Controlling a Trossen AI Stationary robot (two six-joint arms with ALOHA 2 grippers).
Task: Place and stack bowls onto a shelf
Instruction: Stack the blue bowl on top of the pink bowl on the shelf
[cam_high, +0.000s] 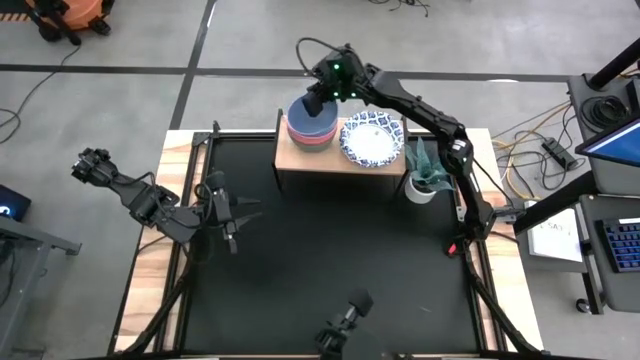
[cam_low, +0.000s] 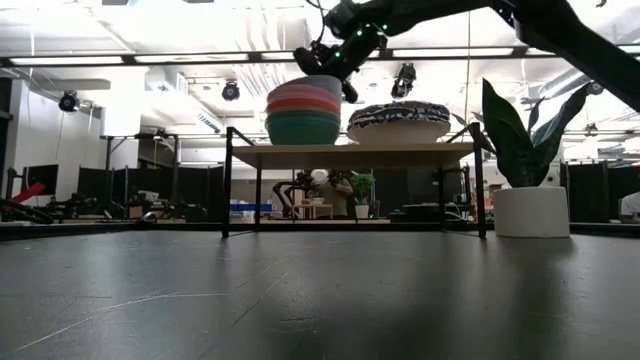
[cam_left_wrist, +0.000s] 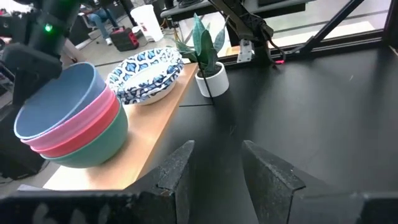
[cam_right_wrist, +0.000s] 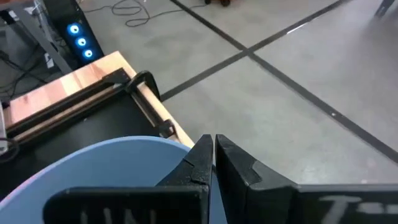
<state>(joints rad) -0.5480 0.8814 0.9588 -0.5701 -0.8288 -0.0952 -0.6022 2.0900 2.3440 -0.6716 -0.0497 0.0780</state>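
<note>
On the light-wood shelf (cam_high: 345, 158) stand two stacks. The left one (cam_high: 310, 125) has the green bowl at the bottom, then red, pink and the slate-blue bowl (cam_left_wrist: 59, 99) on top. To its right, the white bowls with blue pattern (cam_high: 372, 138) are nested together. My right gripper (cam_high: 318, 100) reaches over the shelf's far edge and is shut on the slate-blue bowl. My left gripper (cam_left_wrist: 214, 174) hovers open above the black tabletop, left of the shelf and nearer than it. My right gripper (cam_right_wrist: 213, 155) pinches the slate-blue bowl's rim (cam_right_wrist: 177, 144) on the bowl's far side, one finger inside the bowl and one outside. The fingers slant down from the far side. The bowl sits nested in the pink bowl (cam_low: 303, 92), tilted.
A white pot with a spiky green plant (cam_high: 424, 176) stands just right of the shelf. The black tabletop (cam_high: 330, 260) stretches in front of the shelf, with wooden edges (cam_high: 155, 250) at both sides. A camera mount (cam_high: 345, 320) sits at the near edge.
</note>
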